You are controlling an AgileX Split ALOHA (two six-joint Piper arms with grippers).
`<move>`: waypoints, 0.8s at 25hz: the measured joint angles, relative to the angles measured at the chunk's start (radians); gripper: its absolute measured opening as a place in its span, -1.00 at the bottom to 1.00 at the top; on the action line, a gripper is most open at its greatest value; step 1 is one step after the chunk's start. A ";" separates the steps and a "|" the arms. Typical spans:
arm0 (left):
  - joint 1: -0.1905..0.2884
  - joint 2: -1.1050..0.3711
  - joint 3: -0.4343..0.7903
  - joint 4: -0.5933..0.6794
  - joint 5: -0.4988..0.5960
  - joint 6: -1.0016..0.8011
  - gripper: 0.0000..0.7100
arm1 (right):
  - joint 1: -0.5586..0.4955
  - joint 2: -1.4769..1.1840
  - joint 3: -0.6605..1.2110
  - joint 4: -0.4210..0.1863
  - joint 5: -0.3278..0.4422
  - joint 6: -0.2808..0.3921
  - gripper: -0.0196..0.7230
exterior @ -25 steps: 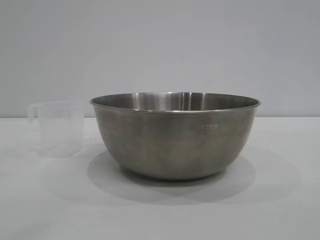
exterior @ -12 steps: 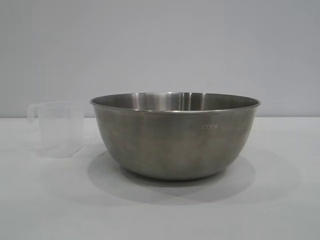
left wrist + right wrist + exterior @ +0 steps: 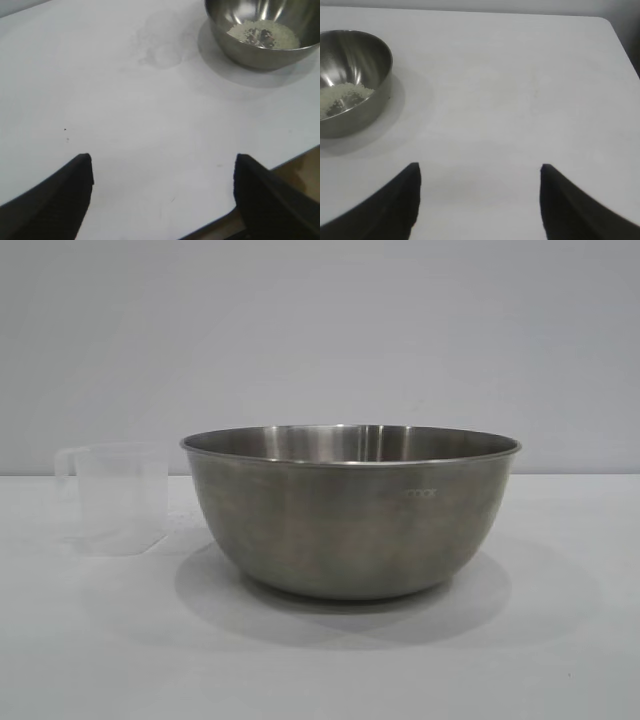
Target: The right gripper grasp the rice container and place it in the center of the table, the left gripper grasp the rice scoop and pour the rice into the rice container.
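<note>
Jaws released on both grippers, left gripper and right gripper; one rice container, one rice scoop.

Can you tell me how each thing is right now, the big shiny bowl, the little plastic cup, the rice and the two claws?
Wide round stainless-steel bowl: upright on the white table, rice inside.
Whitish rice grains: small heap on the bowl's bottom.
Small frosted plastic measuring cup: upright beside the bowl, looks empty.
Black left gripper: open, holding nothing.
Black right gripper: open, holding nothing.
</note>
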 joint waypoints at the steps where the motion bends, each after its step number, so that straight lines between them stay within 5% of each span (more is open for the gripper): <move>1: 0.000 0.000 0.000 0.000 -0.001 -0.002 0.44 | 0.000 0.000 0.000 0.000 0.000 0.000 0.17; 20: 0.000 -0.001 0.000 0.000 -0.001 -0.017 0.44 | 0.000 0.000 0.000 0.000 0.000 0.000 0.17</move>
